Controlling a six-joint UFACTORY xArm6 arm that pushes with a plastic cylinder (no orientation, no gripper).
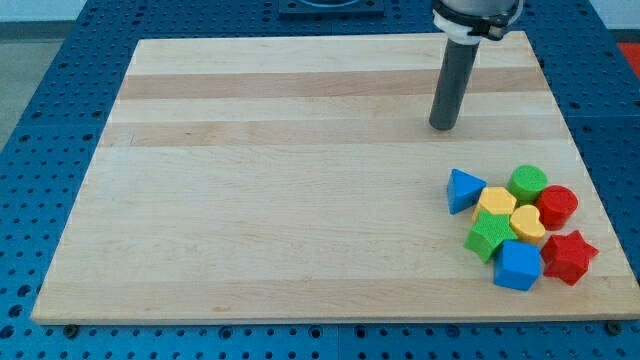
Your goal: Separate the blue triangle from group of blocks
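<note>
The blue triangle (463,189) lies at the left edge of a tight cluster of blocks at the view's lower right of the wooden board (250,200). It touches or nearly touches a yellow block (495,204). My tip (442,127) rests on the board above the triangle, slightly to its left, with a clear gap between them. The dark rod rises from the tip toward the view's top.
The cluster also holds a green cylinder (527,183), a red cylinder (557,205), a second yellow block (527,223), a green star (488,235), a blue cube (518,265) and a red star (569,256). The board's right edge runs close beside them.
</note>
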